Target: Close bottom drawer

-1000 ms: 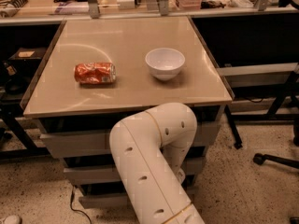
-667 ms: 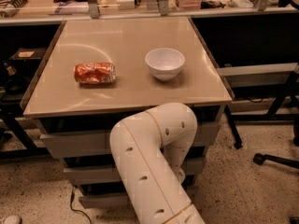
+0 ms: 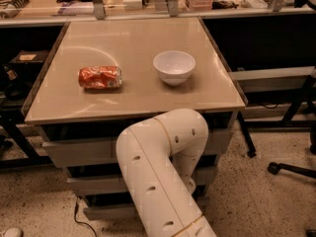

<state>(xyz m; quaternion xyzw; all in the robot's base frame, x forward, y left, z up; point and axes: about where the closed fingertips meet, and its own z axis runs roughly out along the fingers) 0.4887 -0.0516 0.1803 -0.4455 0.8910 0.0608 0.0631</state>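
- The gripper is not visible: it sits at the end of the white arm (image 3: 158,181), which bends at the table's front edge and drops in front of the drawers, so the arm's own bulk hides it. It is somewhere low against the drawer stack, near the two lower fronts. It is about two-thirds open and still opening, and holds nothing; whether it touches anything cannot be told.
- One tan table (image 3: 138,95) carries one crushed red soda can (image 3: 100,77) lying on its side and one white bowl (image 3: 174,67) standing upright. The two are well apart, with the can towards the left and the bowl towards the right.
- Three grey drawer fronts sit stacked under the tabletop: the top drawer (image 3: 81,152), the middle drawer (image 3: 96,184) and the bottom drawer (image 3: 106,212).
- The bottom drawer is the lowest of the three, just above the speckled floor (image 3: 34,201). It shows as a narrow, plain grey strip with no handle and no marks. A dark gap lies between it and the middle front. The arm crosses its centre, leaving only its left stretch and a short piece at the right in sight.
- One black cable (image 3: 77,217) trails on the floor just left of the bottom drawer.
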